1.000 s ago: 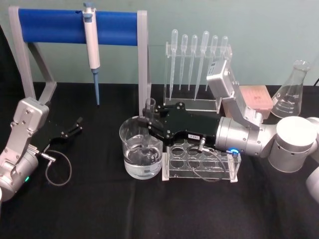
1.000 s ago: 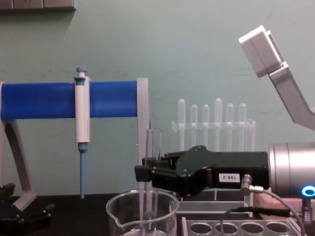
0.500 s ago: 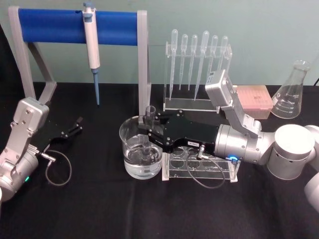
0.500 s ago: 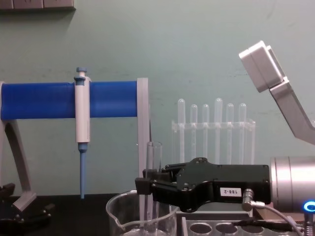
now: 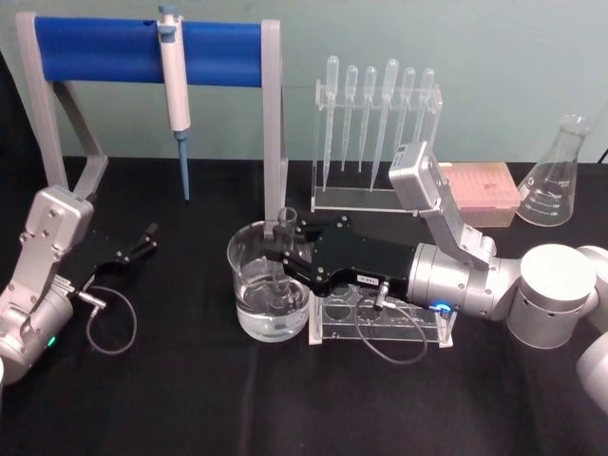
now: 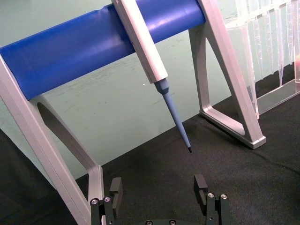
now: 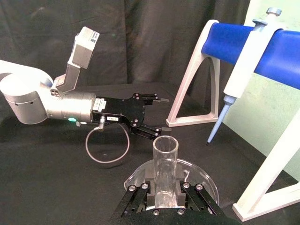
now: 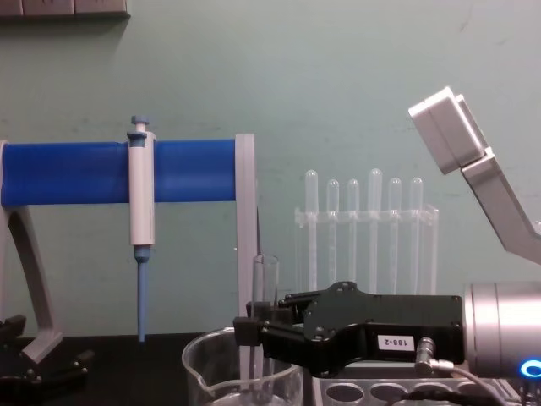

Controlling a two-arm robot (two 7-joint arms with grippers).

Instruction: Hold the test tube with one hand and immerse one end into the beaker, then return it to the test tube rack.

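One test tube [image 5: 284, 226] stands upright with its lower end inside the beaker [image 5: 249, 285].
Right gripper [image 5: 281, 255] clamps the tube just above the rim; left gripper [image 5: 144, 239] rests spread apart and empty, well apart.

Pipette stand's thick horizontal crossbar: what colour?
The thick horizontal crossbar is solid blue; the chest view shows it best.

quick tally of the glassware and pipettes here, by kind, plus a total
test tube: 1
beaker: 1
conical flask: 1
plastic pipettes: 6
micropipette: 1
total: 10
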